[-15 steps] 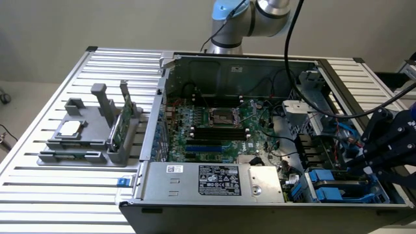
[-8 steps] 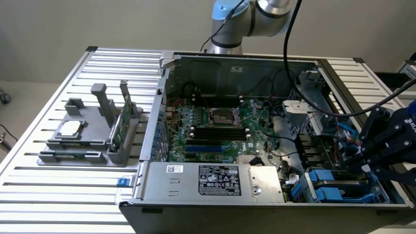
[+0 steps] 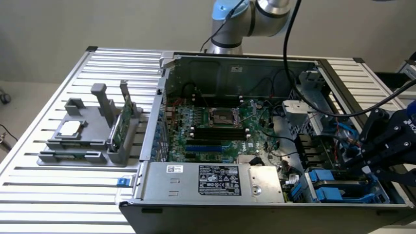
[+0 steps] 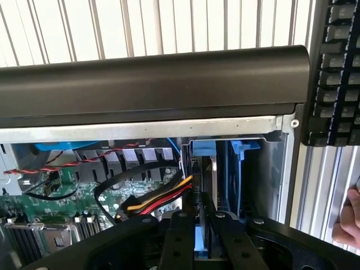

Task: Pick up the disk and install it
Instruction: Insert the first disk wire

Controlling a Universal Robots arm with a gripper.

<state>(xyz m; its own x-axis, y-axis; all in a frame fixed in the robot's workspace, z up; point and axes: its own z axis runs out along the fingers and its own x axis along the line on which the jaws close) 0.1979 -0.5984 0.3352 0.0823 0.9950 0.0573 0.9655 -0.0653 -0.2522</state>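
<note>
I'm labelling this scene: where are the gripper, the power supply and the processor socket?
gripper [image 3: 377, 168]: exterior view, between its black fingertips over the drive bay.
power supply [image 3: 217, 179]: exterior view, its black label.
processor socket [image 3: 219, 116]: exterior view, centre of its metal frame.

A green motherboard [image 3: 217, 129] is seen at the centre of the exterior frame, inside a grey metal computer case [image 3: 234, 66]. At the lower right of that frame, blue plastic rails [image 3: 328, 187] are shown on the disk [image 3: 344, 187]. A black label with white print [image 3: 219, 180] is carried by the silver power supply [image 3: 215, 183] at lower centre. At left, a grey holder [image 3: 87, 136] is set on the silver ribbed table [image 3: 58, 204]. Red, yellow and black wires [image 4: 160, 197] are seen in the wrist view, with a black gripper [image 4: 205, 239].
</note>
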